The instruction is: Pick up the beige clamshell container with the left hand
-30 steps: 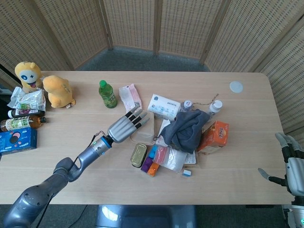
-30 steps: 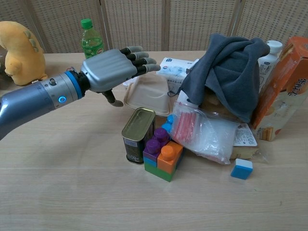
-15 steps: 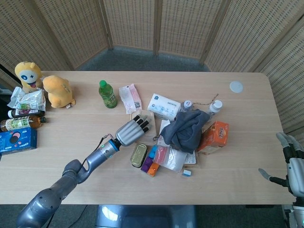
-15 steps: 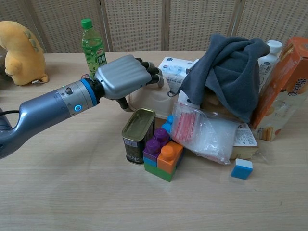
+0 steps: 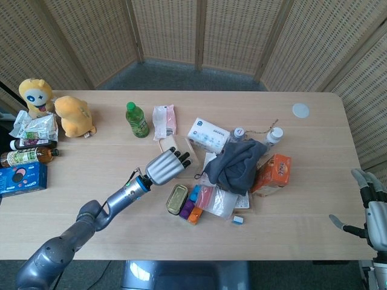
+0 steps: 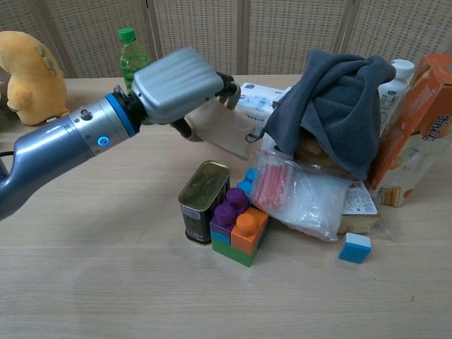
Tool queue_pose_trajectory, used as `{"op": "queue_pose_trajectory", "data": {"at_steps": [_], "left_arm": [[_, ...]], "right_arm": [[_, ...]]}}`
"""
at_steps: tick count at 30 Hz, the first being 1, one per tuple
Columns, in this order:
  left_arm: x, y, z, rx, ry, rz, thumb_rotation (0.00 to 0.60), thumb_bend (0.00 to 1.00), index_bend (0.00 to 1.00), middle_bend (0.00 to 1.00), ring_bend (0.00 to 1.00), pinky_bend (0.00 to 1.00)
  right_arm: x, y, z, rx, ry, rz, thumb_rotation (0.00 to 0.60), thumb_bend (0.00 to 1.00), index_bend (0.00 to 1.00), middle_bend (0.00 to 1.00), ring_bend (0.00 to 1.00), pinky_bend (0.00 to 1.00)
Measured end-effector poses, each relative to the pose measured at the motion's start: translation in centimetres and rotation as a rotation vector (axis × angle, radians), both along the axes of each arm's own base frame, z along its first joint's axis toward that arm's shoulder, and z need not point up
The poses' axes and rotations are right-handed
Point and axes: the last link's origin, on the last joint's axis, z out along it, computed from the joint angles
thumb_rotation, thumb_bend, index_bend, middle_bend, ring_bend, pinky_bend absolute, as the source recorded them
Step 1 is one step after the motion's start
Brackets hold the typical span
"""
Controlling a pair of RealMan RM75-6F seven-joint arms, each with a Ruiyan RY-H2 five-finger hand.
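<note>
Woven screens (image 5: pixel 199 30) back the wooden table (image 5: pixel 91 181); left hand (image 5: pixel 162 167) fingers grasp the clamshell container (image 6: pixel 224 128).

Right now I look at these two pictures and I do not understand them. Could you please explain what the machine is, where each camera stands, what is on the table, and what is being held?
This is a robot with two arms, each ending in a metal hand. Both cameras sit on the robot: one on its head looks down at the wooden table, one on its chest looks across it.

The left hand grips the beige clamshell container and holds it tilted, apparently off the table. The right hand rests open at the table's edge, seen only from the head.

Around it lie a small tin can, stacked toy blocks, a grey cloth draped over some things, a green bottle, a tissue pack, an orange box and two yellow plush toys.
</note>
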Motion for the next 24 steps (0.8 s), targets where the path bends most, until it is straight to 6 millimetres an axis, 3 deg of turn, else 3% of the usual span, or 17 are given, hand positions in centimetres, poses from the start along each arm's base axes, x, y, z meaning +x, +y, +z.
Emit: {"op": "queue_pose_trajectory", "data": {"at_steps": [10, 20, 24], "left_arm": [[2.9, -0.3, 5.6, 0.053, -0.111, -0.107, 0.600, 0.01, 0.90, 0.77, 0.73, 0.75], [7.4, -2.2, 14.1, 0.170, -0.147, -0.198, 0.600, 0.01, 0.90, 0.77, 0.73, 0.75], [8.7, -2.6, 16.4, 0.224, -0.119, -0.221, 0.600, 0.01, 0.90, 0.77, 0.73, 0.75]], "right_arm": [[0.3, 0.2, -0.1, -0.005, 0.005, 0.006, 0.600, 0.00, 0.00, 0.00, 0.00, 0.00], [0.4, 0.2, 0.0, -0.010, 0.007, 0.010, 0.598, 0.00, 0.00, 0.00, 0.00, 0.00], [0.3, 0.4, 0.0, -0.010, 0.006, 0.011, 0.599, 0.00, 0.00, 0.00, 0.00, 0.00]]}}
